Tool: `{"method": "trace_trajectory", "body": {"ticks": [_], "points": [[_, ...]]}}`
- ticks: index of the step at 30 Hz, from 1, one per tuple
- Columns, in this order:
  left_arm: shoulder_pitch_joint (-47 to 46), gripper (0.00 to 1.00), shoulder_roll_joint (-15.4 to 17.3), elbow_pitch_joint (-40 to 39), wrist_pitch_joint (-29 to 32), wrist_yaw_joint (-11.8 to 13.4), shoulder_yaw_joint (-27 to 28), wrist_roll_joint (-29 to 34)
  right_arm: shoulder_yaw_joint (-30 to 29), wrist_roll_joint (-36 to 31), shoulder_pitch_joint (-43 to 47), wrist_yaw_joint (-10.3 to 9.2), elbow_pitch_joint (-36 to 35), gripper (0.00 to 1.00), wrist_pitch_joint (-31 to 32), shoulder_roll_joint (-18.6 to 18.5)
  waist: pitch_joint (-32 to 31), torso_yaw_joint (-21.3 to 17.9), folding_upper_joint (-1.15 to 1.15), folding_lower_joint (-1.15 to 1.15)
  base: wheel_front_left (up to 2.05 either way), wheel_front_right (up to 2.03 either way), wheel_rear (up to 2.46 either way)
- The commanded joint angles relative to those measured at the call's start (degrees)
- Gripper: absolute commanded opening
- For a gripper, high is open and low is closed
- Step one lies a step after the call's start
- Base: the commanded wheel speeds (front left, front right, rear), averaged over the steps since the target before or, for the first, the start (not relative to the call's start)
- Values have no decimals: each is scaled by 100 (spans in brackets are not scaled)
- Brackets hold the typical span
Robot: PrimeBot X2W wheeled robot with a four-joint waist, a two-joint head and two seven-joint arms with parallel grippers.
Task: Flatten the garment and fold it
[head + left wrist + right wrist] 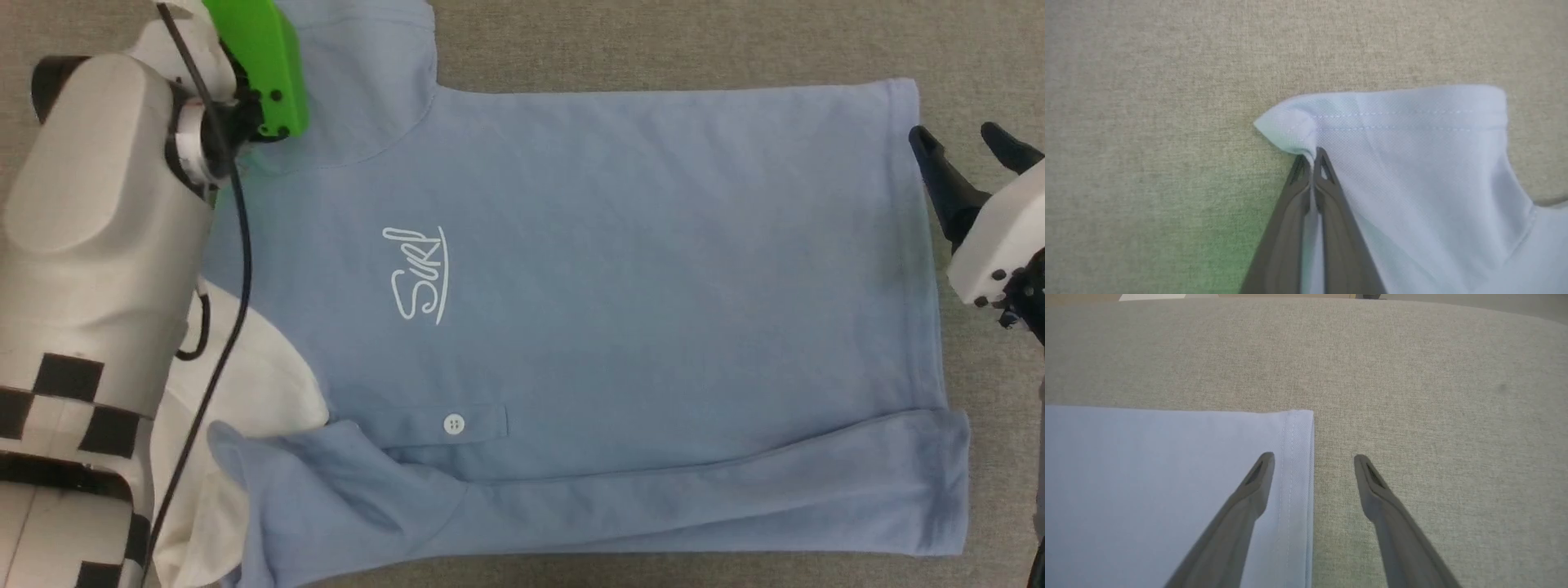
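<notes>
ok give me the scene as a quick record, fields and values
garment: light blue polo shirt, spread front up, near side folded over
surface: beige fabric
left end effector: shut on sleeve corner
right end effector: open, straddling bottom hem, not gripping

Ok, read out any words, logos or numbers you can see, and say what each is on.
"Surf": white underlined script logo on the chest of the light blue polo shirt, lying sideways in the head view; last letter uncertain.
No other text: the black-and-white checker pattern on the left forearm carries no letters.
</notes>
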Motion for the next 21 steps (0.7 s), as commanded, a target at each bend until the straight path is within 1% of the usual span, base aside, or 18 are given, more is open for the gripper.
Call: {"method": "trace_trajectory", "body": {"ticks": [1,4,6,8,12,14,16,21], "points": [[241,0,-23,20,-150,-80,11,-90,25,-35,-118,-9,-3,100,16,-70,-107,105,0,-1,0,0,0],[306,0,-14,-254,-679,-319,125,-182,129,-92,-281,-9,97,100,175,-205,-250,199,0,-1,0,0,0],[402,0,2,-470,-938,-430,181,-233,237,-172,-397,-9,235,100,388,-333,-340,281,0,-1,0,0,0],[557,0,-4,-735,-1151,-481,253,-311,332,-286,-530,-9,407,100,625,-477,-401,377,0,-1,0,0,0],[955,0,-19,-1355,-1364,-511,356,-484,537,-574,-759,-9,781,100,1136,-747,-443,580,0,-1,0,0,0],[1151,0,2,-1668,-1395,-500,391,-554,620,-653,-867,-9,945,100,1291,-806,-420,658,0,-1,0,0,0],[1309,0,91,-1954,-1364,-478,337,-497,716,-732,-946,-9,1132,100,1409,-868,-372,735,0,-1,0,0,0],[1566,0,115,-2482,-1345,-410,369,-593,957,-787,-1021,-9,1519,100,1625,-974,-299,839,0,-1,0,0,0]]}}
